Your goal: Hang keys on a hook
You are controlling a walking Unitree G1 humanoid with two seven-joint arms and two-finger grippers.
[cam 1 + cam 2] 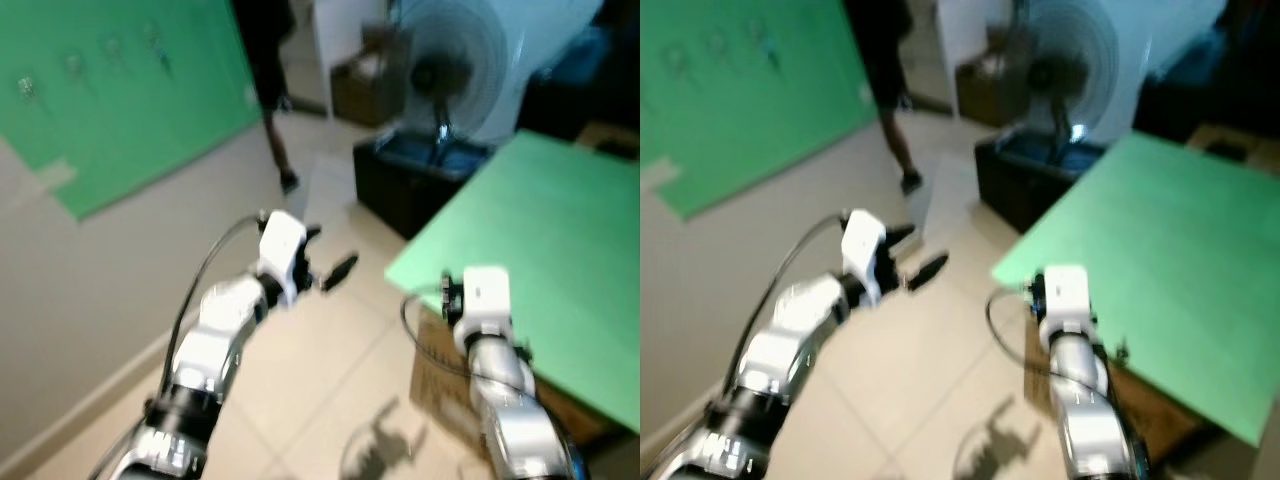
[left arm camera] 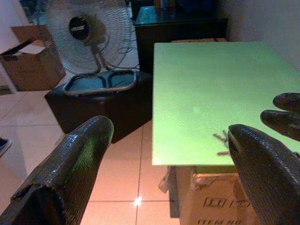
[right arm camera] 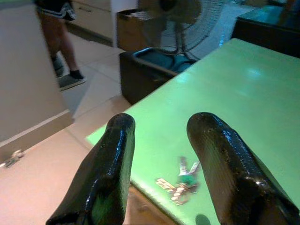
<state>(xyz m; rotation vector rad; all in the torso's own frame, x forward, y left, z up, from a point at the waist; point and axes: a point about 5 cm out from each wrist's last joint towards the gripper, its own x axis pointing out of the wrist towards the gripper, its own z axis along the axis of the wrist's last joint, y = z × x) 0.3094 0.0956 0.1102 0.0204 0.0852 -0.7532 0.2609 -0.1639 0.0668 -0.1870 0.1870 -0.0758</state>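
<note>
Right wrist view gives us our clearest look at the small bunch of metal keys with a green tag [image 3: 180,183], lying flat near the corner edge of the pale green tabletop [image 3: 234,89], and our right gripper [image 3: 164,173] hangs above it with its two black fingers released and parted, grasping nothing; we judge we hold them apart so as to straddle the bunch on the way down. Our left gripper [image 2: 173,173] is also spread wide and empty, raised over the tiled floor and pointed at the table from the side, so the same keys [image 2: 221,140] show between its fingers near the table's front edge; we take it as kept clear of the right arm's reach, not as the picking hand. On the wall to our left a green sheet [image 1: 110,90] carries a row of small hooks [image 1: 72,65], well apart from the table, so once the keys are lifted we expect to turn and cross the floor. Around us stand a large pedestal fan [image 2: 91,30] on a low black cabinet [image 2: 98,98], a brown cardboard box [image 2: 30,58] beyond it, and another cardboard box [image 2: 220,201] under the table. A person's legs [image 3: 58,42] stand by the wall, in the stretch between table and hooks, which could get in our way.
</note>
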